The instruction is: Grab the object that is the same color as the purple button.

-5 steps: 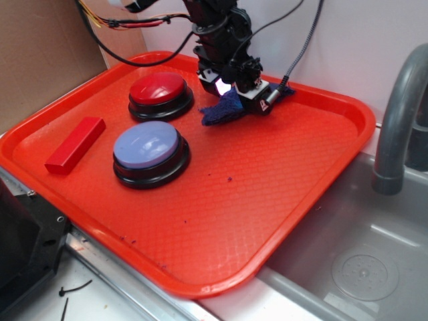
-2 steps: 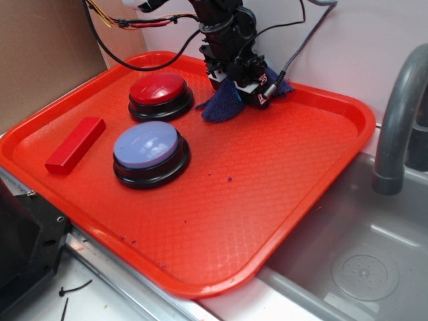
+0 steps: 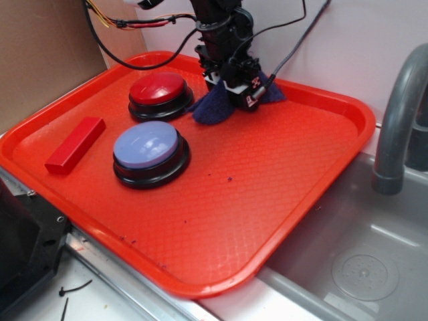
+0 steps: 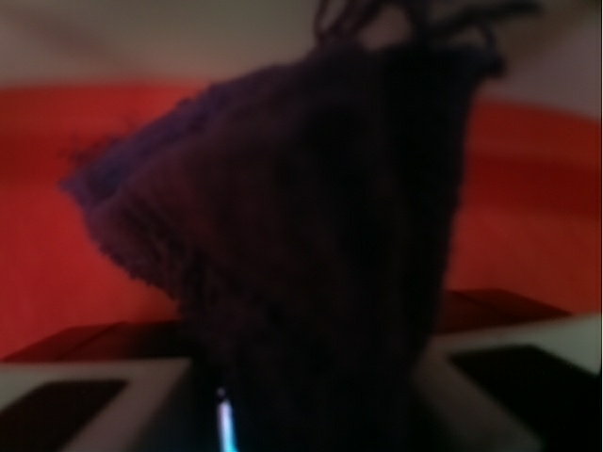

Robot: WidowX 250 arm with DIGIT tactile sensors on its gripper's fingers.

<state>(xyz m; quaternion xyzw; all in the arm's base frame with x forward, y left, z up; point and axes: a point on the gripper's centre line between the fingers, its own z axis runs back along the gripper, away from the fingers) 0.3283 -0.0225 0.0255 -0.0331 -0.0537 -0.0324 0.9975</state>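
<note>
The dark purple rag (image 3: 212,107) hangs bunched at the far side of the red tray (image 3: 267,200), just to the right of the red button (image 3: 159,93), with its lower edge at or just above the tray floor. The gripper (image 3: 235,85) stands straight over it with its jaws closed on the rag; in the wrist view the cloth (image 4: 311,235) rises from between the two pale fingers (image 4: 85,405) and fills most of the picture, blurred and dark.

In front of the red button sits the purple button (image 3: 148,150), with a pale lavender top on a black base, only a small gap from the rag. Left of the red button, near the tray's left rim, lies a red block (image 3: 75,144). Right of the red button, beyond the tray, a grey tap (image 3: 398,114) curves over a steel sink (image 3: 348,267).

The arm and its cables (image 3: 120,27) cover the rag's upper part, and a corner of cloth pokes out behind the gripper. Whether the rag touches the tray cannot be told.
</note>
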